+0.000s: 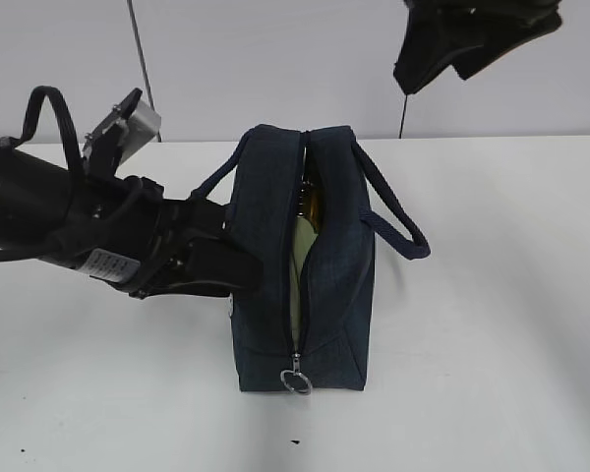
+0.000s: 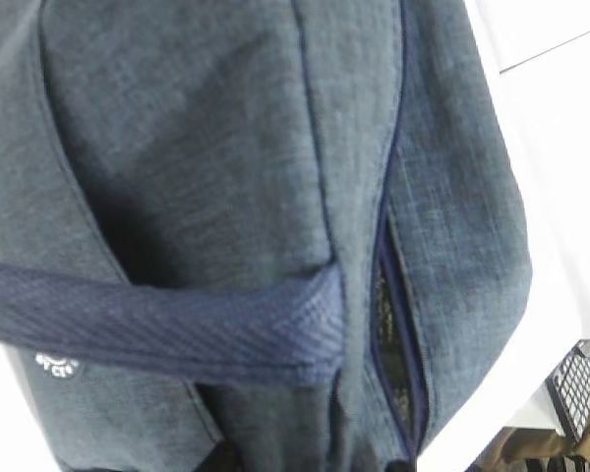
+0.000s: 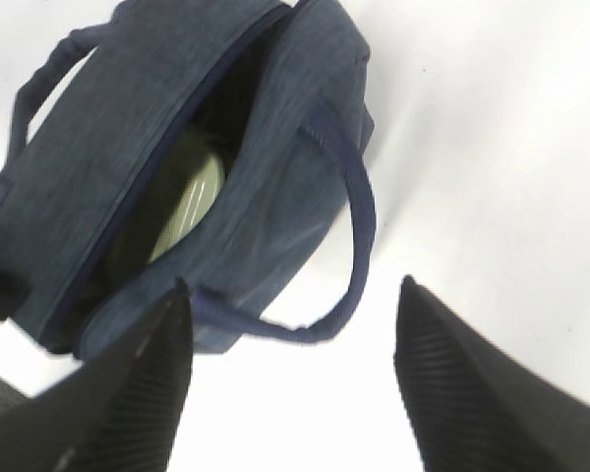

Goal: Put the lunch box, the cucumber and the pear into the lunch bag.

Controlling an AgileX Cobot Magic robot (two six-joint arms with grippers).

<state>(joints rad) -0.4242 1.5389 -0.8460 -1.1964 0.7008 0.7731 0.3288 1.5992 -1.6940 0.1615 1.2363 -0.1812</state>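
Note:
The navy lunch bag (image 1: 275, 226) stands mid-table with its top zipper partly open and its silver ring pull (image 1: 296, 382) at the near end. Inside, the pale green lid of the lunch box (image 1: 301, 258) shows, also in the right wrist view (image 3: 189, 205). A yellow-brown patch, apparently the pear (image 1: 316, 207), sits at the far end of the slit. The cucumber is hidden. My left gripper (image 1: 238, 270) presses against the bag's left side; the fabric (image 2: 206, 167) hides its jaws. My right gripper (image 3: 290, 285) is open and empty, high above the bag's right (image 1: 442, 59).
The bag's two loop handles hang outward, one on the left (image 1: 216, 177) and one on the right (image 1: 398, 221). White table (image 1: 501, 324) lies around the bag. A keyboard corner (image 2: 582, 379) shows beyond the table edge.

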